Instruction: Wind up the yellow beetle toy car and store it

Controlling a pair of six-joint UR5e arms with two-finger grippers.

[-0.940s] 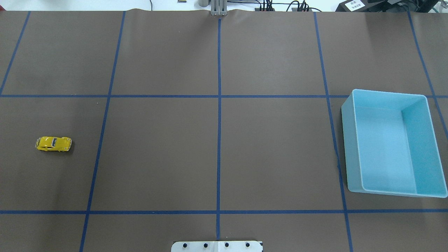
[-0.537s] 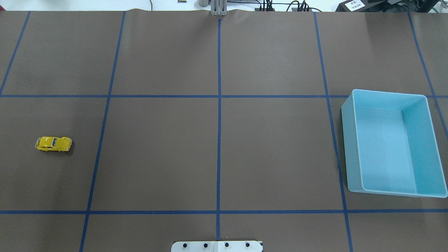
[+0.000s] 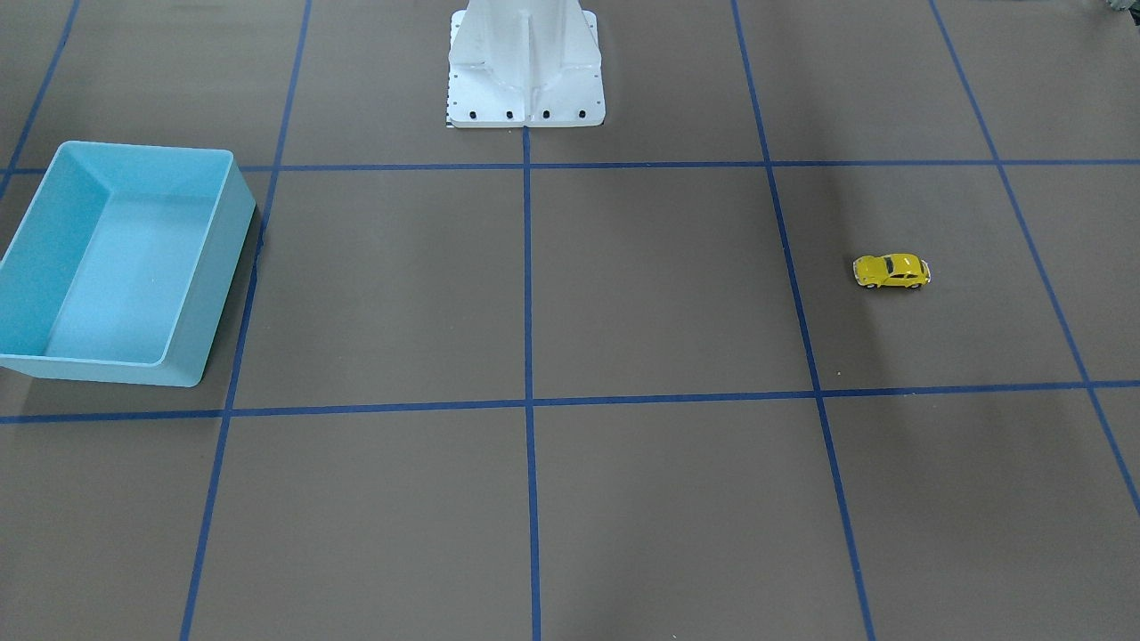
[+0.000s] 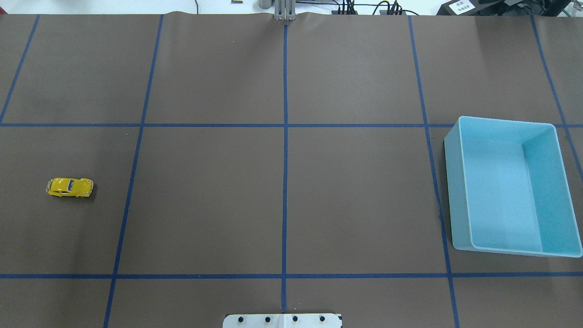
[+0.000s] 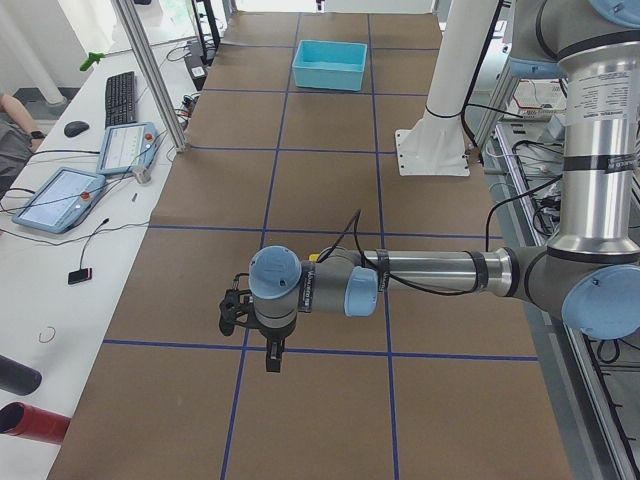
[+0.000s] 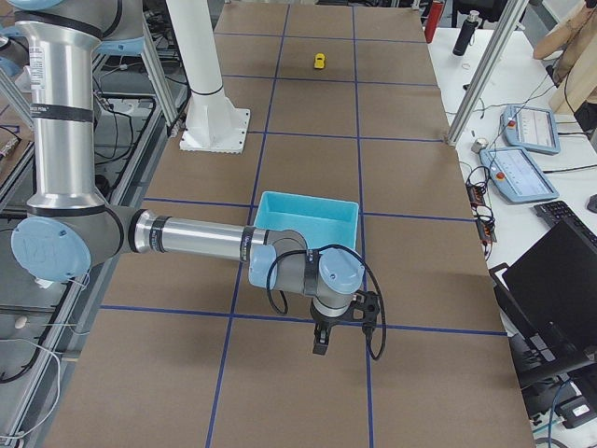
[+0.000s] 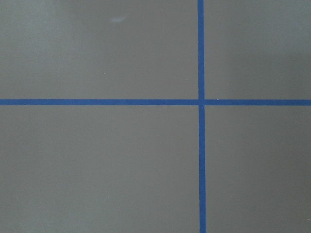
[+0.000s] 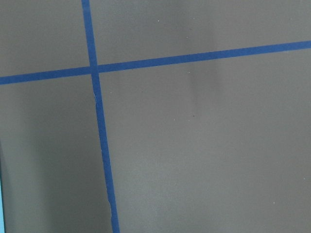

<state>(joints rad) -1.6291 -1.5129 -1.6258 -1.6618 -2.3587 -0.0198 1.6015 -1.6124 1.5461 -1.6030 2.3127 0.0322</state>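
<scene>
**A:** Where is the yellow beetle toy car (image 4: 69,187) from the left gripper (image 5: 268,352)?

**B:** Not beneath it. That wrist's view shows only blue tape (image 7: 199,102). The car sits on the table (image 4: 205,196), off toward the bin's side of that gripper. The right gripper (image 6: 322,343) hangs far from the car, just beside the light blue bin (image 4: 451,191).

**A:** Wide or narrow?

**B:** One cannot tell for either gripper, since only the side views show them.

**A:** What could go wrong?

**B:** The car is tiny, rounded and probably free-rolling. An off-centre descent could nudge it away. Jaws closing on its curved body could squirt it out, and a weak hold might slip during winding.
</scene>
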